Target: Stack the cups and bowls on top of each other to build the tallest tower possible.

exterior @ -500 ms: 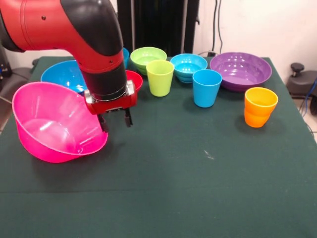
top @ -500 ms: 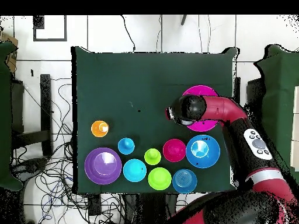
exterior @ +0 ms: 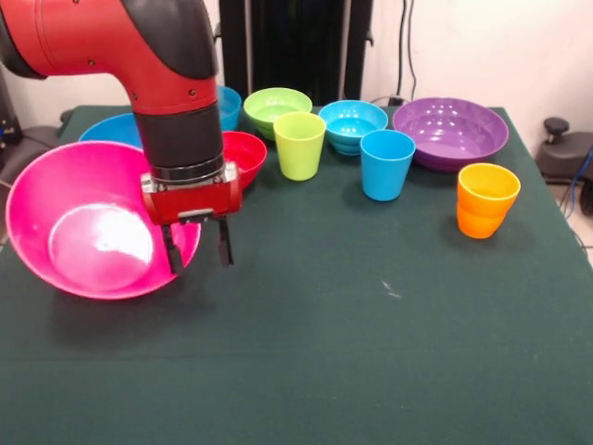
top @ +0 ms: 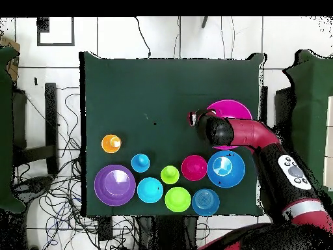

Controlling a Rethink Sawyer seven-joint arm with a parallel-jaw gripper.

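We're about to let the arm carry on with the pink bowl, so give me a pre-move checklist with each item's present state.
1. Gripper on the pink bowl: one finger inside the rim, one outside; not clamped, the fingers are open.
2. Pink bowl level: not ok, it is tilted with its opening facing the front camera.
3. Light blue cup upright and free to pick: ok, standing apart from its neighbours.
4. Large blue bowl reachable: ok in the overhead view; mostly hidden behind the arm in the front view.
5. Open table for a tower base: ok, the near half is bare.
6. Tower begun: not ok, nothing is stacked.
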